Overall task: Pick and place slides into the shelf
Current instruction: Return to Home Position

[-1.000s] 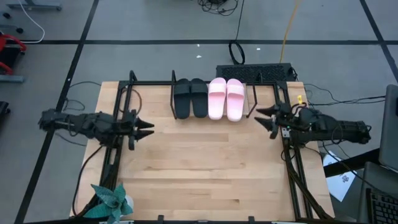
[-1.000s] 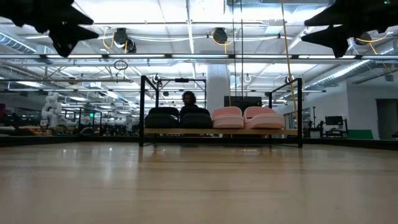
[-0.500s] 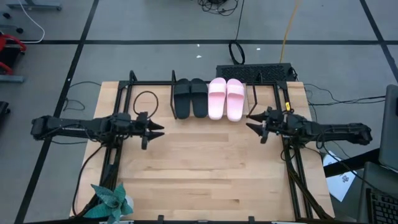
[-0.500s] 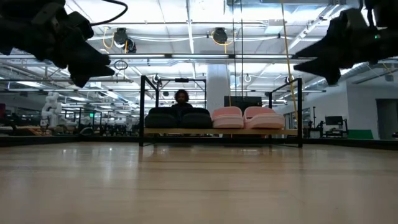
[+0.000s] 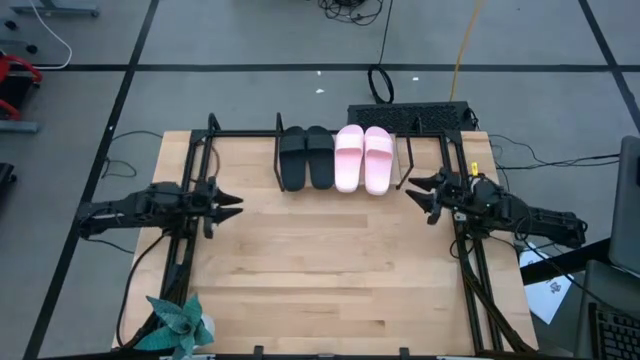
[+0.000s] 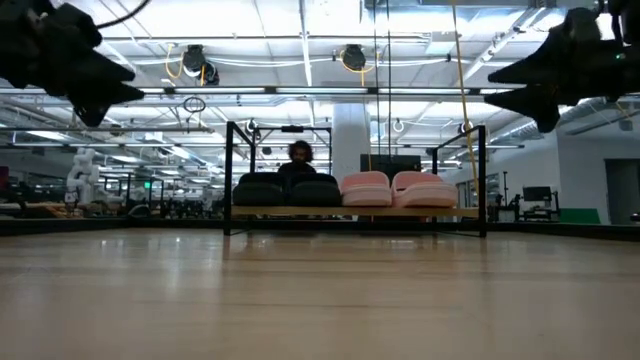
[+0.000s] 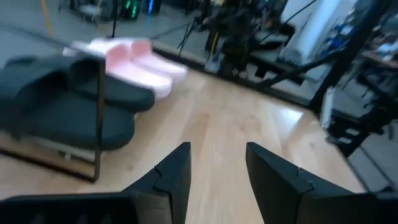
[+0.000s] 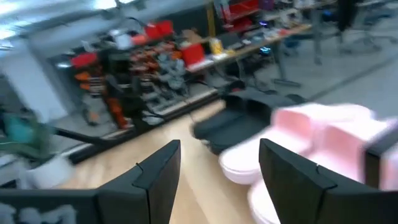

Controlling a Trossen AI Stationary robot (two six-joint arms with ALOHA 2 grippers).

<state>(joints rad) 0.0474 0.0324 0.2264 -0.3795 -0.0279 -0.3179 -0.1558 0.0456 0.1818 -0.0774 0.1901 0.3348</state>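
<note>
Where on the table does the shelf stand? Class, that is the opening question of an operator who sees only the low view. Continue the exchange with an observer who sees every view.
Observer: From above, the shelf stands at the table's far edge, with the black pair and the pink pair lying parallel on it.
Operator: Is the left claw holding anything?
Observer: No. Its wrist view shows the left claw open and empty.
Operator: And the right one?
Observer: The right claw is open and empty too, as its own wrist view shows.
</note>
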